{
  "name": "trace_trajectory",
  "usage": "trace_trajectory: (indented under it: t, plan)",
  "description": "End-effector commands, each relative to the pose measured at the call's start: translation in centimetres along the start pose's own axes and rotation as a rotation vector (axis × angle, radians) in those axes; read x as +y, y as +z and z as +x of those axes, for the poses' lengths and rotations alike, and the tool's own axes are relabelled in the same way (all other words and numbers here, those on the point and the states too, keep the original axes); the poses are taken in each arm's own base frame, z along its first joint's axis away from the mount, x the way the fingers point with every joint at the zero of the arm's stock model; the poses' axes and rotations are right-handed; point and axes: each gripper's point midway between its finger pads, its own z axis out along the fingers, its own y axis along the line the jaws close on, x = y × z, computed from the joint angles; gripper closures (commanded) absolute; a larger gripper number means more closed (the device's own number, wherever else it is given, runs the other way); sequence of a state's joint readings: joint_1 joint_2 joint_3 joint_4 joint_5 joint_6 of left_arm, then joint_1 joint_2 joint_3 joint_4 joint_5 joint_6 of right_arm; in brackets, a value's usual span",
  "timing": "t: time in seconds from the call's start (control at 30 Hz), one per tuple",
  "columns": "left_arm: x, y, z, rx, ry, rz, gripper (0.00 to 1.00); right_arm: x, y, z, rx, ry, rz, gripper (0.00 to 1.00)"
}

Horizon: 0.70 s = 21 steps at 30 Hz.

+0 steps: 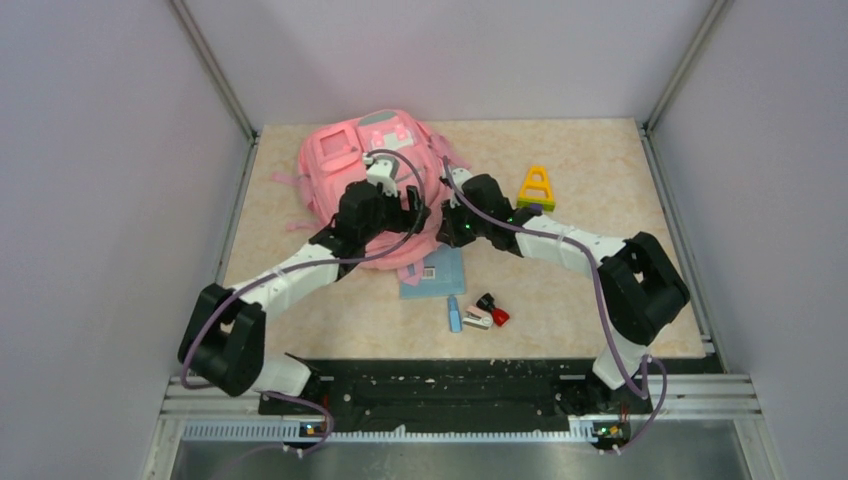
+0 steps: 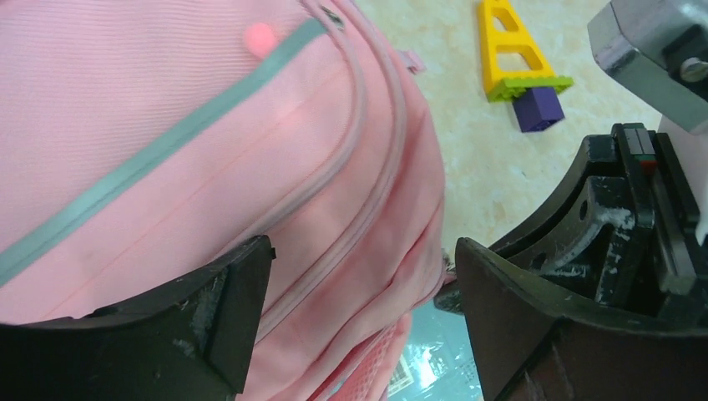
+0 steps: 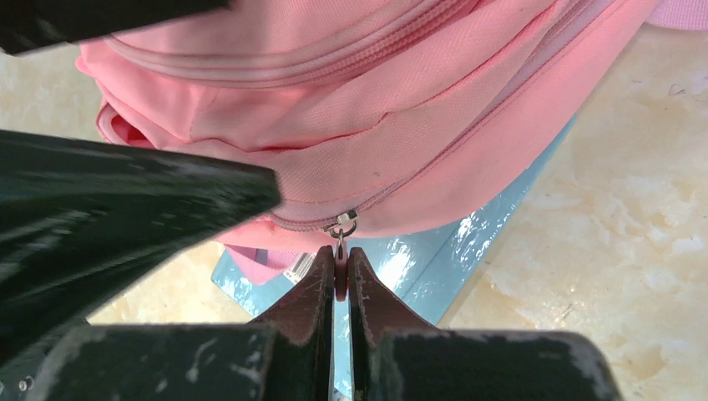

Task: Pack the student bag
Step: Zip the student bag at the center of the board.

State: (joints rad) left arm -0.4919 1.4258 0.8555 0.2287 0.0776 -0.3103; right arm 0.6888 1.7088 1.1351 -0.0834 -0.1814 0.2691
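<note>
i can't read any words or numbers from here. the only print i see is a white label (image 1: 430, 272) on the blue packet (image 1: 450, 282), which lies at the near edge of the student bag (image 1: 345, 150), partly under it. its dark marks are too small to make out. right of the bag, the yellow brick piece (image 1: 536, 186) has the shape of a letter a.
</note>
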Motion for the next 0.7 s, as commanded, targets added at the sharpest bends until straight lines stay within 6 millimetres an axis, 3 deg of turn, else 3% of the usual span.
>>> trace_trajectory:
  t: [0.0, 0.2, 0.3, 0.53, 0.67]
  plan:
    - [4.1, -4.5, -3.2, -0.129, -0.017, -0.242, 0.13, 0.0, -1.2, -1.5, -0.004, -0.04, 0.009, 1.0]
    - [10.0, -9.0, -1.7, -0.158, -0.192, -0.435, 0.1, 0.2, -0.8, -0.8, 0.011, -0.028, -0.013, 1.0]
    - [12.8, -10.2, -2.2, -0.23, -0.3, -0.462, 0.11, 0.1, -0.5, -0.4, 0.022, -0.026, -0.012, 1.0]
    - [15.7, -7.6, -2.7, -0.241, -0.436, -0.413, 0.27, -0.1, -0.2, -0.1, 0.03, -0.03, -0.01, 1.0]
    - [16.2, -5.8, -2.9, -0.212, -0.452, -0.378, 0.37, 0.0, -0.2, 0.1, 0.033, -0.027, -0.018, 1.0]
